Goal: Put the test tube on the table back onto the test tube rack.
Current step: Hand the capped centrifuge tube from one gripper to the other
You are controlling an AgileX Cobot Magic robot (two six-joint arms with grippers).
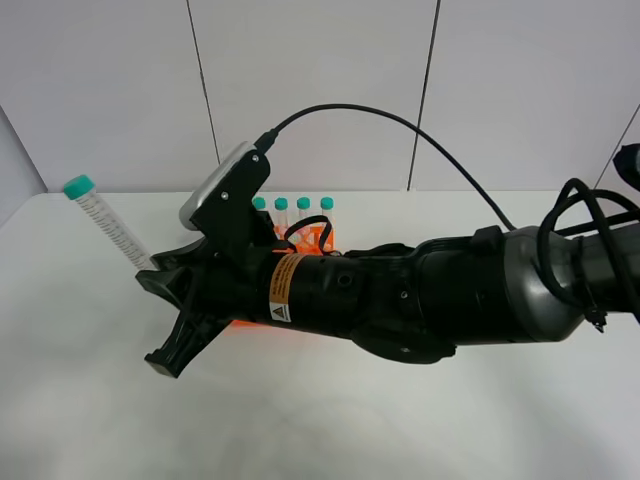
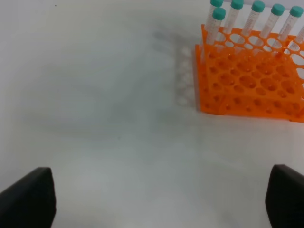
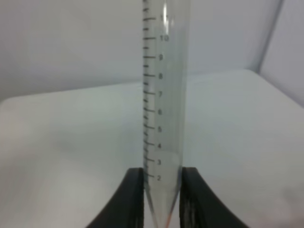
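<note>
The right gripper (image 3: 161,199) is clamped on the conical tip of the test tube (image 3: 164,95). It holds the tube cap-up, leaning left, apparently to match the tubes already racked. The tube hangs over the table (image 1: 400,430), left of the test tube rack (image 1: 312,238). Its scale reads 2 to 10. The left gripper (image 2: 156,199) gapes empty. The orange warning label (image 1: 285,285) on the arm is unreadable.

1. The place looked like a robotics test lab: a plain white table (image 1: 320,430) stood before bare grey wall panels (image 1: 310,80).
2. An orange test tube rack (image 2: 247,90) held teal-capped tubes (image 2: 258,6).
3. A black robot arm (image 1: 400,290) with a cable reached over the tabletop.
</note>
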